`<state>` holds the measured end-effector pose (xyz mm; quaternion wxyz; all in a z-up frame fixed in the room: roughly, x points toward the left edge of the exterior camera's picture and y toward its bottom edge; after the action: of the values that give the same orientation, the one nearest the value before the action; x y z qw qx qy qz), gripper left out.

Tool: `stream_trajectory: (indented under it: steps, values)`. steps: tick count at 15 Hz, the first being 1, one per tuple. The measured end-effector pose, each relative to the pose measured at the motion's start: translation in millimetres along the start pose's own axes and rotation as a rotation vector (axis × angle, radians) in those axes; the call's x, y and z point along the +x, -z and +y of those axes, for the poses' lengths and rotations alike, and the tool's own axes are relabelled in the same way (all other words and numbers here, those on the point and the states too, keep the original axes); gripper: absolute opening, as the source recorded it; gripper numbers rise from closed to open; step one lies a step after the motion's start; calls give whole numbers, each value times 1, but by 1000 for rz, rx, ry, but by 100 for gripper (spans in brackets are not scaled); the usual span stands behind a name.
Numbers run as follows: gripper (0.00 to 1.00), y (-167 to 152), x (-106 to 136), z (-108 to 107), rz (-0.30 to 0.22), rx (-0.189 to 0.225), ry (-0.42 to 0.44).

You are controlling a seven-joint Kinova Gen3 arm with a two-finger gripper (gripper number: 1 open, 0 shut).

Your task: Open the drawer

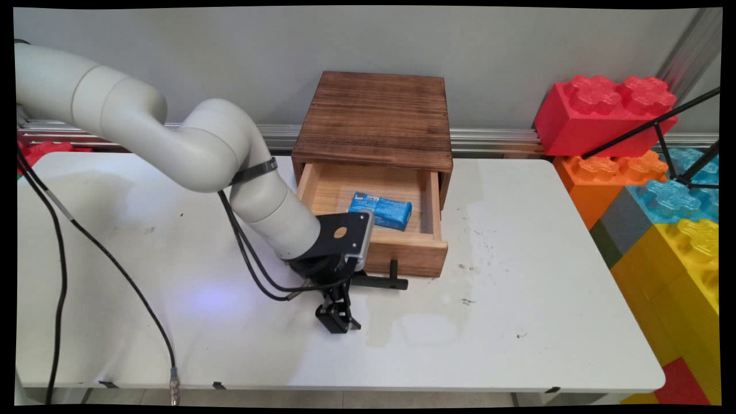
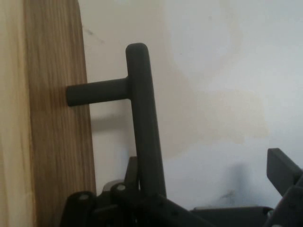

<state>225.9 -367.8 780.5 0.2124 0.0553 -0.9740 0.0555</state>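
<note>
Beside the drawer handle (image 2: 142, 127), pincer (image 2: 208, 184) open

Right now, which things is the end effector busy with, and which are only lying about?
With the end effector, fingers open:
- black drawer handle, close beside it
- open wooden drawer

Lying about:
- blue packet inside the drawer
- big toy bricks past the table

Main view sits high over the table's (image 1: 517, 322) near side, looking down and across to the wall. Hand view rides the wrist, tight on the drawer front (image 2: 52, 142) and its black handle (image 2: 142, 127) (the 2 views share both).
</note>
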Motion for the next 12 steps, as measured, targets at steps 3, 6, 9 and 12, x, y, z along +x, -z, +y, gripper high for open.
stream_trajectory:
  steps: [3, 6, 9, 12]
  values:
    - [100, 2, -1, 13, 1, -13, -4]
    - [100, 3, -3, 24, 2, -23, -8]
    - [100, 5, -3, 34, 4, -31, -9]
    - [100, 6, -3, 43, 6, -38, -11]
